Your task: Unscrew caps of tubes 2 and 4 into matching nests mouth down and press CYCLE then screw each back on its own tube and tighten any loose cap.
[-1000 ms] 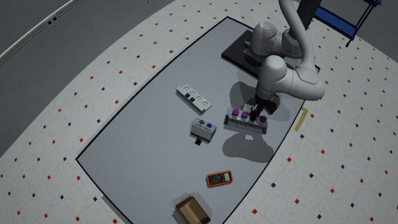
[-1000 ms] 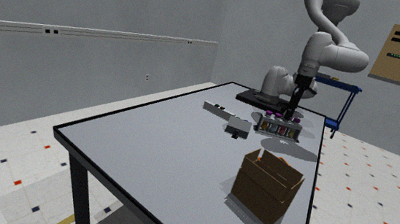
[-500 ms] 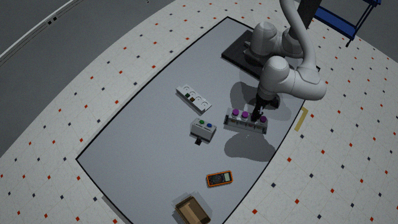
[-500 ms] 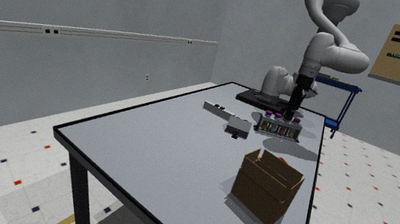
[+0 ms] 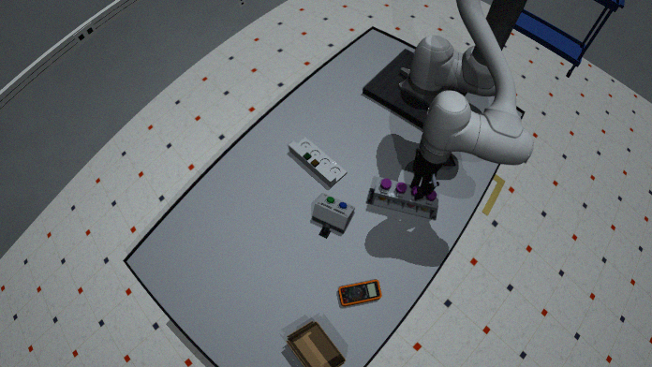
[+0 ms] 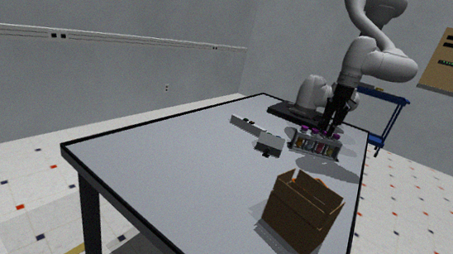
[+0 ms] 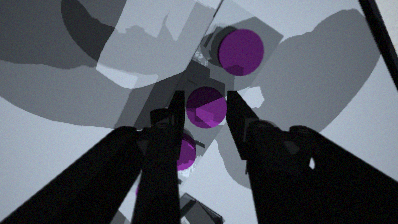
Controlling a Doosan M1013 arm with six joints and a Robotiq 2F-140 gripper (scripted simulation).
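The tube rack (image 5: 404, 202) holds four tubes with purple caps, all on. My gripper (image 5: 422, 186) stands straight over the rack, with its fingers on either side of the cap of tube 2 (image 7: 206, 107), the second tube from the right in the overhead view. The fingers flank the cap closely with thin gaps and stand slightly open. The cap of tube 1 (image 7: 240, 51) lies beyond it, and another cap (image 7: 186, 152) shows partly behind the left finger. The cap tray (image 5: 318, 161) has empty nests and dark lamps. The key housing (image 5: 333, 212) carries the green key (image 5: 330, 199) and the blue key (image 5: 343, 205), both unlit.
An orange multimeter (image 5: 360, 292) and an open cardboard box (image 5: 316, 345) lie toward the table's far end from the arm. The arm's black base plate (image 5: 393, 89) sits behind the rack. A blue cart (image 6: 387, 114) stands off the table.
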